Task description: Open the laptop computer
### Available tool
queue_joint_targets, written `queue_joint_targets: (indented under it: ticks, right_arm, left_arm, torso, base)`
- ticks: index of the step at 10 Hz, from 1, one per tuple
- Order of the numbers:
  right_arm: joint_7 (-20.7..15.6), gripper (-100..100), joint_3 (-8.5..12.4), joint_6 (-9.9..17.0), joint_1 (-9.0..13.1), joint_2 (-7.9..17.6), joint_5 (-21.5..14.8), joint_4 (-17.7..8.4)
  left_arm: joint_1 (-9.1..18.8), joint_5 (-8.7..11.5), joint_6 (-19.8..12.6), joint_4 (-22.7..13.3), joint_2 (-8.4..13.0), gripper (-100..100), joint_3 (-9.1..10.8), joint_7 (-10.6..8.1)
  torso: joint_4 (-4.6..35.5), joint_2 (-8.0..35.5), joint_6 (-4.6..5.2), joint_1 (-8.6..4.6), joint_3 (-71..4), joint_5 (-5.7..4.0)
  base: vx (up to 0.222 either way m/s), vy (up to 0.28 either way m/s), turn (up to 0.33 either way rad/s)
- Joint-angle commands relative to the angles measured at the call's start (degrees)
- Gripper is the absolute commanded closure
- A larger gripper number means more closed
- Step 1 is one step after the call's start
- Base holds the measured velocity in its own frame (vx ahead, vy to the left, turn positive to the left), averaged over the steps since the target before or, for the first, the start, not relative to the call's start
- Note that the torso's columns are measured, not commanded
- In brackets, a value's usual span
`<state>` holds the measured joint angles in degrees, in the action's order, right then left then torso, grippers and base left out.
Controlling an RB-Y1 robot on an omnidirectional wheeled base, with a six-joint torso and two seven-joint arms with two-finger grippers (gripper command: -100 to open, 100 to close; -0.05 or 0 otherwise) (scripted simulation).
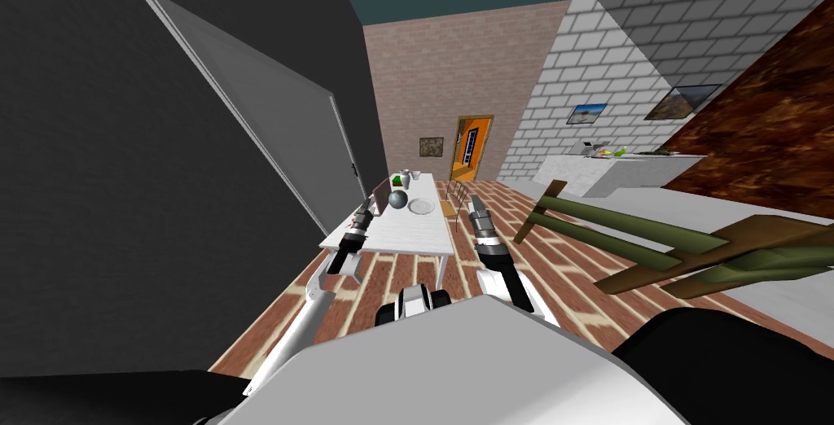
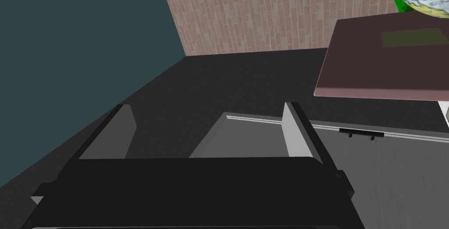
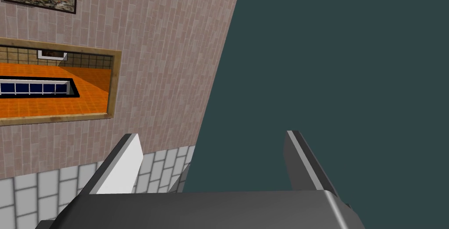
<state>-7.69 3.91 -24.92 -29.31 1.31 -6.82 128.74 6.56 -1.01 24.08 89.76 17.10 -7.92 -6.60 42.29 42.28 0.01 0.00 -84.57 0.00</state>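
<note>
White table (image 1: 407,241) at 12 o'clock on a brick floor (image 1: 391,286). Carries a globe (image 1: 397,199), with a white plate (image 1: 421,206) just beside it at 3 o'clock. Grey door (image 1: 269,127) at 10 o'clock. Orange door (image 1: 471,148) far off at 12 o'clock, framed picture (image 1: 431,146) at its 9 o'clock. Wooden chair (image 1: 651,241) with green slats at 3 o'clock.

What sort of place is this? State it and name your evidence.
Probably a home's dining area: a white table holding a plate and a laptop, a counter beyond it, and an orange door in the far wall.
</note>
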Motion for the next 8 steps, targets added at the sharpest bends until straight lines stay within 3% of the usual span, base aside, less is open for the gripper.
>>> queue_joint_targets:
  ticks: [1, 2, 3, 4, 7, 8]
  right_arm:
    - [0.0, 0, 0.0, 0.0, 0.0, 0.0, 0.0, 0.0]
    - [0.0, 0, 0.0, 0.0, 0.0, 0.0, 0.0, 0.0]
    - [0.0, 0, 0.0, 0.0, 0.0, 0.0, 0.0, 0.0]
    - [0.0, 0, 0.0, 0.0, 0.0, 0.0, 0.0, 0.0]
    - [0.0, 0, 0.0, 0.0, 0.0, 0.0, 0.0, 0.0]
    - [0.0, 0, 0.0, 0.0, 0.0, 0.0, 0.0, 0.0]
  left_arm:
    - [3.3, 0.3, -1.4, -4.1, 1.1, -100, -1.24, 0.13]
    - [3.3, 0.3, -1.4, -4.9, 1.1, -100, -1.24, 0.13]
    - [5.6, 0.5, -2.3, -6.9, 2.0, -100, -2.0, 0.13]
    - [5.6, 0.5, -2.3, -7.9, 2.0, -100, -2.0, 0.13]
    - [10.2, 1.0, -4.0, -13.2, 3.8, -100, -3.51, 0.14]
    - [10.2, 1.0, -4.0, -13.8, 3.8, -100, -3.51, 0.14]
  torso:
    - [0.0, 0.0, -0.02, 0.0, 0.0, 0.0]
    - [0.0, 0.0, 0.0, -0.01, 0.0, 0.0]
    - [0.0, 0.0, -0.02, 0.0, 0.0, 0.0]
    - [0.0, 0.0, 0.0, 0.0, 0.0, 0.0]
    - [0.0, 0.0, -0.02, 0.0, 0.0, 0.0]
    - [0.0, 0.0, 0.0, 0.0, 0.0, 0.0]
  base:
    - [0.011, 0.005, -0.054]
    - [0.011, 0.006, -0.026]
    - [0.013, 0.006, -0.051]
    - [0.012, 0.007, -0.025]
    - [0.013, 0.008, -0.038]
    - [0.013, 0.007, -0.027]
